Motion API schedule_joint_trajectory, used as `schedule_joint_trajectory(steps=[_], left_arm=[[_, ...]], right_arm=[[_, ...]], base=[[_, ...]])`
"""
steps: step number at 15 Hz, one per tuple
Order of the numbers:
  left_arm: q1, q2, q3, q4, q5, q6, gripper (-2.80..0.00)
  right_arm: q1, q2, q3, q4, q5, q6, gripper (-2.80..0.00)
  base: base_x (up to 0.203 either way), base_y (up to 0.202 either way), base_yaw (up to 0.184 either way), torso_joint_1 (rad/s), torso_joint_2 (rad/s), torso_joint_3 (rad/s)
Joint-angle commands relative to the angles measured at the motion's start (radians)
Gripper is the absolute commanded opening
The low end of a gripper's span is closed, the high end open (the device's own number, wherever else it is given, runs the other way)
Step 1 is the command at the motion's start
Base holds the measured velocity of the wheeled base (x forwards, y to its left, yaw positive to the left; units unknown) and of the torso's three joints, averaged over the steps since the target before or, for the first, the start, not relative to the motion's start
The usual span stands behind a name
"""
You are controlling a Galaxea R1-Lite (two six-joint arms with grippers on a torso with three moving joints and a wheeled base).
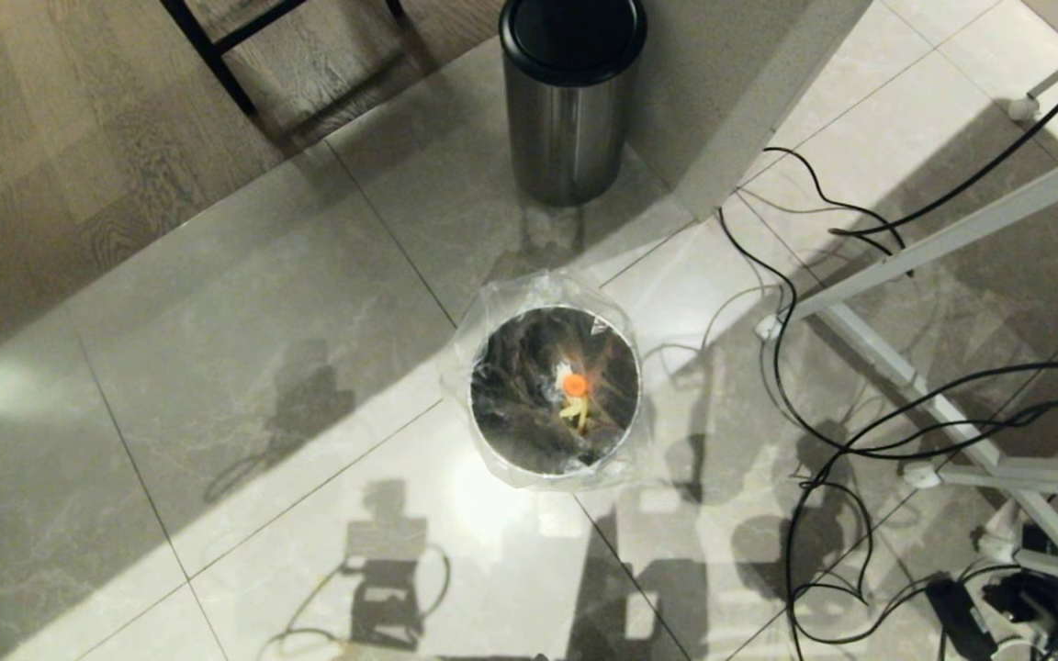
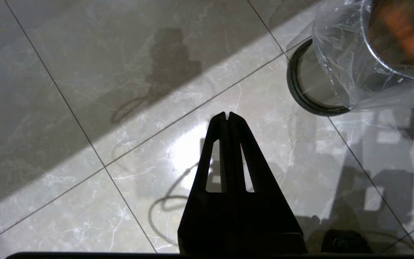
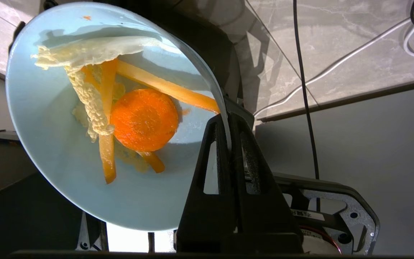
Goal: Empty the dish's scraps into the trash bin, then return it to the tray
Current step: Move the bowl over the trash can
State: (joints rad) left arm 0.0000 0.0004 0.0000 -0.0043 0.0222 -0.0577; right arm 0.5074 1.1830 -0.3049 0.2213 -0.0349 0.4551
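Observation:
My right gripper is shut on the rim of the dish, a pale blue bowl held tilted in the right wrist view. The scraps lie inside it: a round carrot slice, orange sticks and pale yellow strips. The trash bin, a round metal bin with a clear bag over its rim, stands on the floor in the middle of the head view. An orange piece and yellow strips lie in its bottom. My left gripper hangs shut and empty above the tiles beside the bin. The tray is out of view.
A brushed-steel cylinder with a black lid stands behind the trash bin. Black cables and white stand legs sprawl over the floor on the right. A grey wall corner and a black chair leg sit at the back.

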Motion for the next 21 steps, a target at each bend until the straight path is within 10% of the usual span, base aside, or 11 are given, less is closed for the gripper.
schedule_joint_trajectory(steps=[1, 8, 21], left_arm=[[0.000, 0.001, 0.000, 0.000, 0.001, -0.001, -2.80], [0.000, 0.001, 0.000, 0.000, 0.001, -0.001, -2.80], [0.000, 0.001, 0.000, 0.000, 0.001, -0.001, -2.80]], right_arm=[[0.000, 0.000, -0.003, 0.001, 0.000, 0.004, -2.80], [-0.073, 0.100, -0.054, -0.083, -0.009, 0.005, -2.80], [-0.168, 0.259, -0.585, 0.025, -0.046, -0.086, -2.80]], base=[[0.000, 0.000, 0.000, 0.000, 0.00, 0.000], [0.000, 0.000, 0.000, 0.000, 0.00, 0.000], [0.000, 0.000, 0.000, 0.000, 0.00, 0.000]])
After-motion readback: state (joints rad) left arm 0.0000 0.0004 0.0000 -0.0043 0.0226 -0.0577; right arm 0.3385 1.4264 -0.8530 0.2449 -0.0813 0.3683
